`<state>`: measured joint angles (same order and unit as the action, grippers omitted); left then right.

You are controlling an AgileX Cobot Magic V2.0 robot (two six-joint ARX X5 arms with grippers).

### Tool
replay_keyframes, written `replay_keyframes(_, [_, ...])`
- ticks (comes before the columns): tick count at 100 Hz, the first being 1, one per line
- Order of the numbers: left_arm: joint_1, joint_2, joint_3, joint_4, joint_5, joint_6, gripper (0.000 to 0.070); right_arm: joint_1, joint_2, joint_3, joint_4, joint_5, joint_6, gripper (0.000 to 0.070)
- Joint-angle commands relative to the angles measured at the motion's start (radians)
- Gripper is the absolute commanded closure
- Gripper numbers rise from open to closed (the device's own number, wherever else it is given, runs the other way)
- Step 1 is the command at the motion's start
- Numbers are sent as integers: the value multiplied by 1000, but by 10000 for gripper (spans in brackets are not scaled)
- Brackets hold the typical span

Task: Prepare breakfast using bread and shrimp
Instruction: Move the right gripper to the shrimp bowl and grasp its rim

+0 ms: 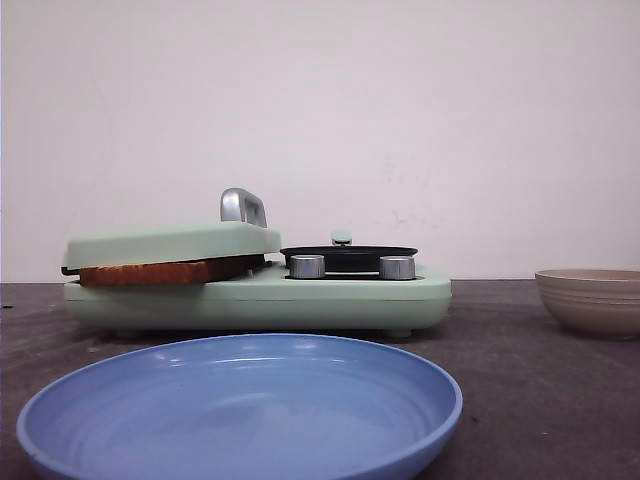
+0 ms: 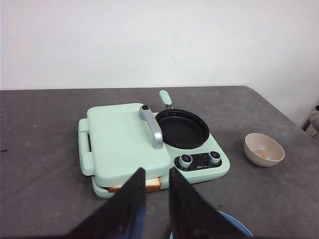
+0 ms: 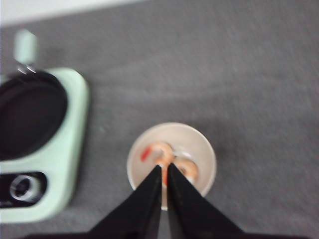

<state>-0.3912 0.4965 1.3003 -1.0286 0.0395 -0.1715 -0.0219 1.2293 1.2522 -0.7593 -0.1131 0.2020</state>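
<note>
The bread [image 1: 150, 272] lies clamped under the shut lid [image 2: 119, 139] of the mint-green breakfast maker [image 1: 300, 295]. Only its brown crust edge and one pale corner [image 2: 152, 184] stick out. Two curled orange shrimp [image 3: 160, 151] rest in the beige bowl [image 3: 204, 144], right of the maker. My right gripper [image 3: 165, 167] hovers over that bowl, its fingers together with only a thin slit; the view is blurred. My left gripper [image 2: 156, 171] hangs open and empty in front of the maker, over its near edge. Neither gripper shows in the front view.
A black round pan [image 2: 182, 129] sits in the maker's right half, behind two knobs [image 2: 186, 160]. A silver handle [image 1: 243, 205] rises from the lid. A large blue plate [image 1: 240, 410] lies at the table's front edge. The beige bowl [image 1: 590, 300] stands far right.
</note>
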Motion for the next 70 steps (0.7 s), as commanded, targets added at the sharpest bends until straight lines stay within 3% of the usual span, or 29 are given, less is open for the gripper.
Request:
replay_keyframes(1, [-5,4,12,6,22,13,700,-10,76,45,-29,-22,-34,497])
replay_keyframes(8, [-5,4,12,7,51,13,700,-26,140,52,-33,-22,-34,403])
replay_keyframes(39, [-5,2,13,-10,175,-6,700,-67,418,52,-24,-10,-53,403])
replay_keyframes(70, [-5,2,13,-58,179,-6,700,-108,568,52,11,-11,-51,405])
